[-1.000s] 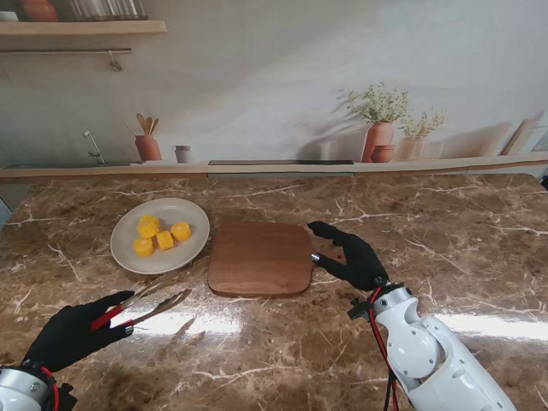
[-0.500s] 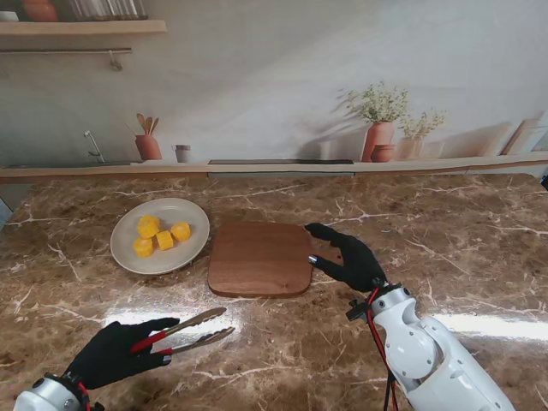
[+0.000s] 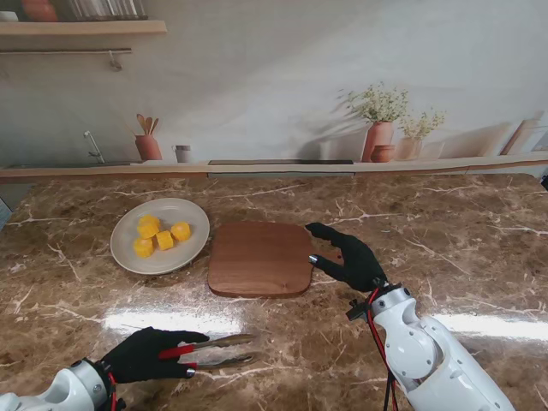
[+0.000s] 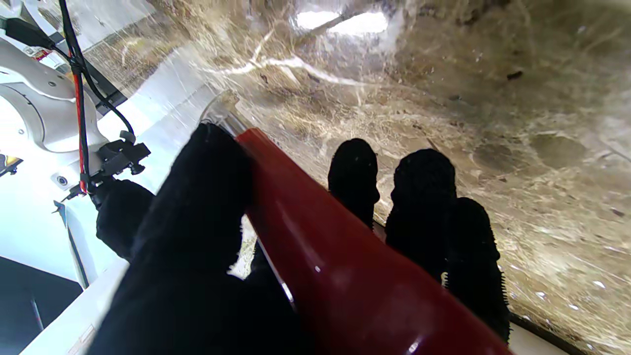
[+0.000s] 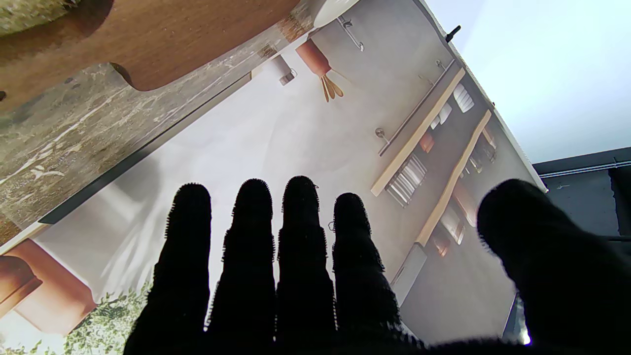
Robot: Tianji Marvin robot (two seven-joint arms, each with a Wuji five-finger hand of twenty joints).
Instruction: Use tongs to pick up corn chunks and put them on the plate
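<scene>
Lying low over the marble table (image 3: 445, 231) at its near edge, the left hand (image 3: 145, 354) was seen closed around the red-handled tongs (image 3: 210, 350), whose metal arms pointed to the right, slightly parted and carrying nothing. Five corn chunks (image 3: 161, 235) were gathered on the white plate (image 3: 128, 253) at the far left, well apart from the tongs. A bare wooden cutting board (image 3: 260, 258) was set just beside the plate. The right hand (image 3: 349, 257) was held at the board's right edge, its fingers (image 5: 300, 256) spread and gripping nothing.
</scene>
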